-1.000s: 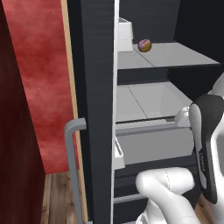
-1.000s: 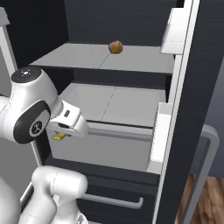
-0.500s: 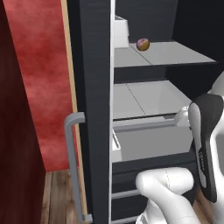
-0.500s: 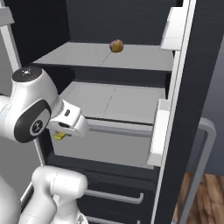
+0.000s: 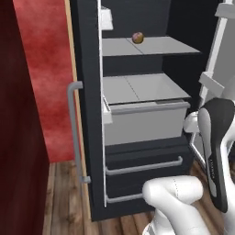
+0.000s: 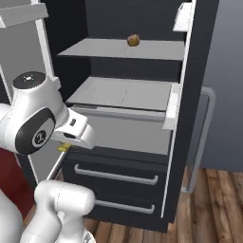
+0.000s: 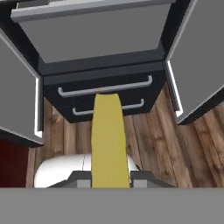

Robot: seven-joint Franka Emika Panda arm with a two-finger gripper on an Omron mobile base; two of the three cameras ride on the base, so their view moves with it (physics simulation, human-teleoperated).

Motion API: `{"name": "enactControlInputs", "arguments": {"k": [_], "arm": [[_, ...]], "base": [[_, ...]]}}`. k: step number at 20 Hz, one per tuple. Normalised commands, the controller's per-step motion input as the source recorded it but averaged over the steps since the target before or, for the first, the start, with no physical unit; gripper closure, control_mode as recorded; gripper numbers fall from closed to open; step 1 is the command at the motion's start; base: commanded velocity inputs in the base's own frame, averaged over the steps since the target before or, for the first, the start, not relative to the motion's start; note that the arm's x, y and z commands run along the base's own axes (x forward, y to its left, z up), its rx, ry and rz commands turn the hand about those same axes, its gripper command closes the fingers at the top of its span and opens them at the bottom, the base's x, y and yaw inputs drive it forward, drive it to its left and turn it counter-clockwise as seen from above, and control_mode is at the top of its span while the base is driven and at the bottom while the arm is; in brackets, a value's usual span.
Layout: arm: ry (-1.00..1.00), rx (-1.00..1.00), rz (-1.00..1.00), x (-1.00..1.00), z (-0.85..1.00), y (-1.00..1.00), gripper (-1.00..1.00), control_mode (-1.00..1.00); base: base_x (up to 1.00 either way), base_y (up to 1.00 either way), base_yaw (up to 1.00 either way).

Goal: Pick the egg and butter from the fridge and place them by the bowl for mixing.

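Note:
My gripper (image 7: 109,181) is shut on the butter (image 7: 108,140), a yellow stick that juts forward between the fingertips. From the right base view a small yellow end of the butter (image 6: 62,148) peeks out under my hand, in front of the fridge (image 6: 199,71). The fridge (image 5: 87,55) stands open, black with grey shelves. Its black drawers with bar pulls (image 7: 105,89) lie beyond the butter's tip. The egg and the bowl are out of view.
A small brown ball (image 5: 137,37) (image 6: 133,40) rests on the upper shelf. Open fridge doors (image 7: 17,100) (image 7: 197,65) flank my hand on both sides. A long grey door handle (image 5: 73,133), a red wall (image 5: 46,69) and wooden floor (image 5: 64,202) lie to the left.
The whole picture has shifted in both base views and more of the lower drawers shows, so the base has moved relative to the fridge. The butter stays gripped.

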Motion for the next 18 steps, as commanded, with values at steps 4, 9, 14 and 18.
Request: {"name": "enactControlInputs", "arguments": {"k": [4, 9, 14, 18], "arm": [[0.0, 0.0, 0.0, 0.0, 0.0, 0.0, 1.0, 1.0], [0.0, 0.0, 0.0, 0.0, 0.0, 0.0, 1.0, 1.0], [0.0, 0.0, 0.0, 0.0, 0.0, 0.0, 1.0, 1.0], [0.0, 0.0, 0.0, 0.0, 0.0, 0.0, 1.0, 1.0]], "base": [[-0.91, -0.04, 0.0], [-0.9, -0.06, -0.06], [-0.44, 0.08, -0.61], [-0.25, 0.17, -0.78]]}}
